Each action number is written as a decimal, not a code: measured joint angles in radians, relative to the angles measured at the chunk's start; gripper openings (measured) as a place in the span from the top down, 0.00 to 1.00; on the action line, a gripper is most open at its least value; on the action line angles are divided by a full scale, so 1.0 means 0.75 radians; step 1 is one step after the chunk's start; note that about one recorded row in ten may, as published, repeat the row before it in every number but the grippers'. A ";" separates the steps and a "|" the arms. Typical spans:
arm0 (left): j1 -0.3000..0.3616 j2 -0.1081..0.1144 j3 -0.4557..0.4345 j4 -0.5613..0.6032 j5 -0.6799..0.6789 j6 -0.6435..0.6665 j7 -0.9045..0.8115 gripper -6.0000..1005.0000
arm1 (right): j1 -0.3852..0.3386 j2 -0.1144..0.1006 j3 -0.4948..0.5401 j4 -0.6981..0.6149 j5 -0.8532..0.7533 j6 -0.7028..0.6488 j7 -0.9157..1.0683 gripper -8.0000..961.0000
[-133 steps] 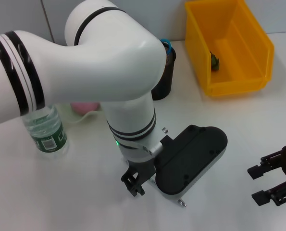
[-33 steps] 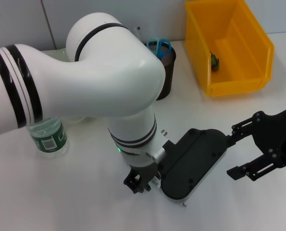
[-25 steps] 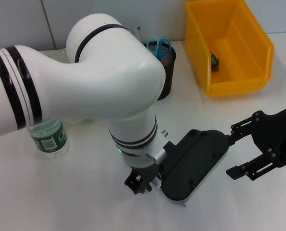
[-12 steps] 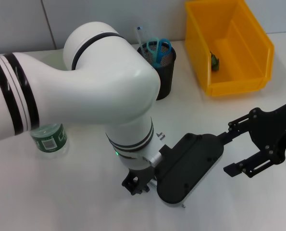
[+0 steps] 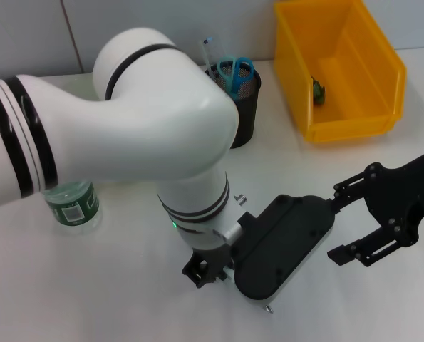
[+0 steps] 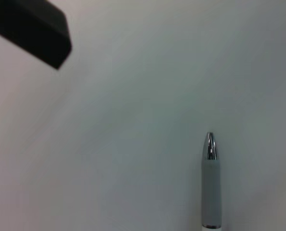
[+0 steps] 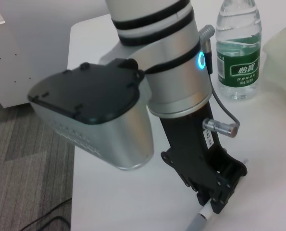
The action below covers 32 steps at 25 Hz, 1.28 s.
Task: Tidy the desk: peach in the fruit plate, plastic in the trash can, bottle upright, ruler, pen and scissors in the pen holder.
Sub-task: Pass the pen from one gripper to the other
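The pen (image 6: 209, 185) lies flat on the white desk (image 5: 126, 285) under the left pincer (image 7: 218, 199), whose fingers are nearly together on its barrel; the right wrist view shows the grey end poking out, hidden from the head camera. The black mesh pen holder (image 5: 246, 107) already carries the blue-handled scissors (image 5: 233, 71) and a clear ruler (image 5: 207, 51). The yellow trash can (image 5: 340, 71) holds a small dark scrap (image 5: 317, 91). The bottle (image 5: 73, 203) stands upright near the left arm. The right pincer (image 5: 365, 221) hovers spread wide and empty.
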 joint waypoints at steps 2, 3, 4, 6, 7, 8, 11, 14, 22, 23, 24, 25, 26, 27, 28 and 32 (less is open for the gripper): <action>0.000 0.000 0.000 0.000 0.000 0.000 0.000 0.86 | -0.002 0.000 0.000 0.000 0.000 -0.001 0.001 0.23; 0.005 0.000 -0.047 0.036 0.011 0.053 -0.003 0.86 | -0.003 0.000 0.000 0.000 0.001 -0.003 0.002 0.23; 0.015 0.000 -0.093 0.068 0.017 0.099 -0.011 0.86 | -0.006 -0.002 0.000 -0.007 0.001 -0.005 0.007 0.23; 0.039 0.000 -0.161 0.117 0.049 0.163 -0.042 0.86 | -0.009 -0.004 0.001 -0.016 0.001 -0.006 0.011 0.23; 0.051 0.000 -0.186 0.136 0.064 0.186 -0.059 0.86 | -0.015 -0.004 0.004 -0.029 0.001 -0.006 0.014 0.23; 0.072 0.000 -0.226 0.169 0.086 0.216 -0.081 0.86 | -0.021 -0.004 0.007 -0.041 0.001 -0.007 0.016 0.23; 0.153 0.002 -0.373 0.278 0.121 0.324 -0.109 0.86 | -0.040 -0.005 0.031 -0.091 0.011 -0.018 0.020 0.23; 0.304 0.006 -0.628 0.473 0.123 0.469 -0.113 0.86 | -0.046 -0.005 0.092 -0.141 0.024 -0.071 0.023 0.23; 0.477 0.015 -0.906 0.630 0.061 0.557 -0.138 0.86 | -0.077 -0.022 0.274 -0.203 0.074 -0.197 0.007 0.23; 0.499 0.017 -0.967 0.650 0.029 0.572 -0.138 0.86 | -0.085 -0.023 0.288 -0.204 0.074 -0.197 0.003 0.23; 0.527 0.018 -1.084 0.668 -0.040 0.612 -0.142 0.86 | -0.091 -0.025 0.301 -0.204 0.075 -0.197 0.001 0.23; 0.527 0.018 -1.084 0.668 -0.040 0.612 -0.142 0.86 | -0.098 -0.027 0.318 -0.206 0.079 -0.197 0.000 0.23; 0.537 0.018 -1.162 0.667 -0.085 0.639 -0.151 0.86 | -0.104 -0.027 0.329 -0.210 0.084 -0.197 -0.002 0.23; 0.542 0.018 -1.226 0.660 -0.121 0.665 -0.164 0.86 | -0.113 -0.028 0.341 -0.218 0.094 -0.198 -0.003 0.23; 0.543 0.018 -1.271 0.653 -0.145 0.682 -0.180 0.86 | -0.124 -0.028 0.349 -0.226 0.112 -0.198 -0.005 0.23; 0.527 0.018 -1.441 0.614 -0.226 0.752 -0.306 0.86 | -0.160 -0.028 0.380 -0.235 0.200 -0.199 -0.014 0.23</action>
